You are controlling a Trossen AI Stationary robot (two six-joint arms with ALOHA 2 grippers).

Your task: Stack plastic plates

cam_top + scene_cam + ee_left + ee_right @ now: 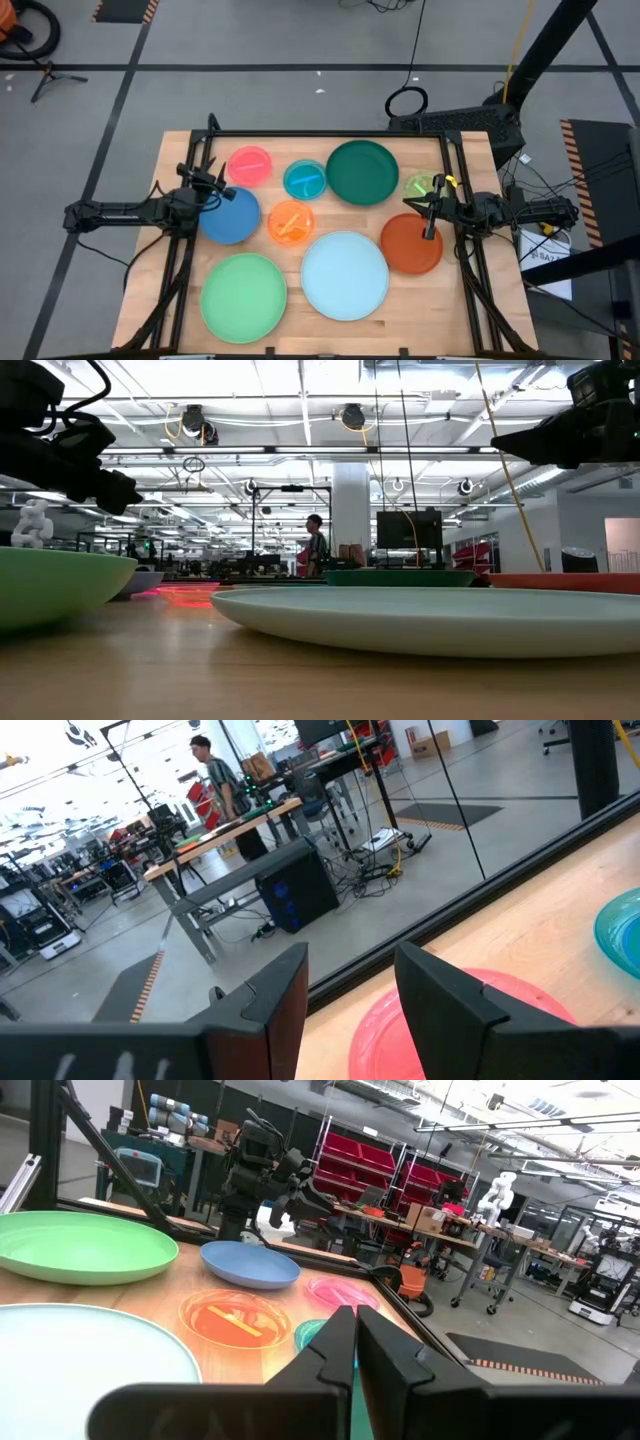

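Note:
Several round plastic plates lie flat and apart on the wooden table: light green (pixel 243 292), light blue (pixel 344 275), dark green (pixel 362 172), red-orange (pixel 411 243), blue (pixel 230 215), and small pink (pixel 250 165), cyan (pixel 305 180), orange (pixel 291 222) and lime (pixel 422 185). My left gripper (pixel 225 190) hangs level at the table's left side, above the blue plate's edge. It is open with nothing between its fingers (pixel 350 1010). My right gripper (pixel 420 207) hangs level at the right side, above the red-orange plate, shut and holding nothing (pixel 355 1350).
A black frame (pixel 330 133) runs along the table's far edge and down both sides. Bare wood (pixel 180 270) shows near the left edge. In the room beyond, a person (pixel 316 545) stands among benches, far from the table.

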